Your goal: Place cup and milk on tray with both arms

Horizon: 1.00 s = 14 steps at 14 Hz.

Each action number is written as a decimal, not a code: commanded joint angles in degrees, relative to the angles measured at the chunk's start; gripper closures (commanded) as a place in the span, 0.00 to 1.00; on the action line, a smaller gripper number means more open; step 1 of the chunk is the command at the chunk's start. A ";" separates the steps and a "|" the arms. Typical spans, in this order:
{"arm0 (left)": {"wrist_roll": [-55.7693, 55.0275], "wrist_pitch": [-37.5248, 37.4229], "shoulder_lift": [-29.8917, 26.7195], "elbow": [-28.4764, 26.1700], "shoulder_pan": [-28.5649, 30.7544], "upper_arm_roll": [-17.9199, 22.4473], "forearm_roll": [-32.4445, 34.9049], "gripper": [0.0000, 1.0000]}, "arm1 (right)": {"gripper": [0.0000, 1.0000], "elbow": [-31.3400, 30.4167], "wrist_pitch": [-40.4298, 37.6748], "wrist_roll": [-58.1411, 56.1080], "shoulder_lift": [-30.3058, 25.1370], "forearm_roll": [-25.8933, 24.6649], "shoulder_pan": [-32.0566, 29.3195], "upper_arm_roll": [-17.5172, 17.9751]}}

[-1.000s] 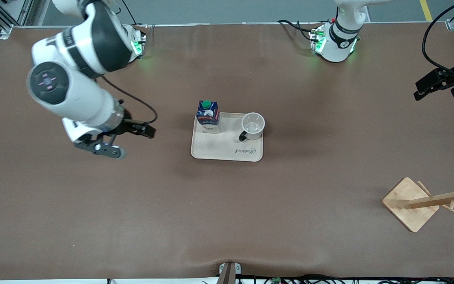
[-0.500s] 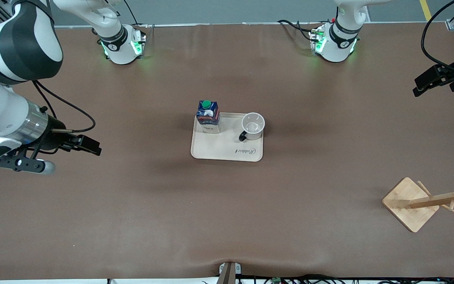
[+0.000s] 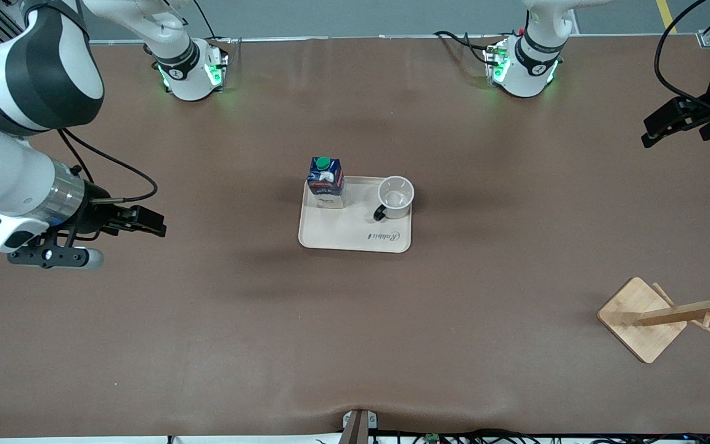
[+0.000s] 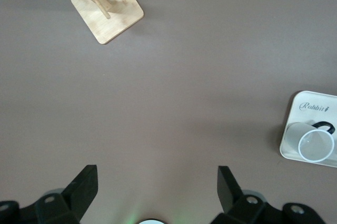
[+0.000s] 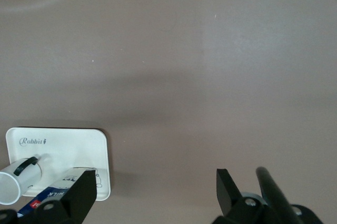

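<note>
The flat beige tray (image 3: pixel 355 231) with rounded corners lies mid-table on the matte brown surface (image 3: pixel 355 345), carrying the boxy blue milk (image 3: pixel 325 182) at its 10 o'clock corner and the round white glossy cup (image 3: pixel 395 196) at 2 o'clock. The right gripper (image 3: pixel 145 222) hangs over bare table toward the right arm's end, fingers apart and empty. The left gripper (image 3: pixel 669 120) hangs over the left arm's end, fingers apart too, with a wooden rack (image 3: pixel 657 317) nearer the front camera.

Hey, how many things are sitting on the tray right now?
2. The milk stands at the tray's corner toward the right arm's end; the cup stands upright beside it, toward the left arm's end. Nothing looks hidden.
</note>
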 commanded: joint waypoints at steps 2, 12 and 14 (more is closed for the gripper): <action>0.01 0.10 -3.53 -3.74 0.25 -2.81 -0.91 0.00 | 0.00 -0.14 -0.58 -5.82 -0.27 -4.59 -2.36 0.54; 3.18 2.03 -3.36 -3.92 0.51 -3.08 -1.00 0.00 | 0.00 -22.59 6.23 -19.56 -24.84 -4.16 -10.80 0.02; 3.26 2.03 -3.18 -3.84 0.51 -3.08 -1.00 0.00 | 0.00 -23.96 6.11 -19.21 -25.75 -4.16 -10.89 0.02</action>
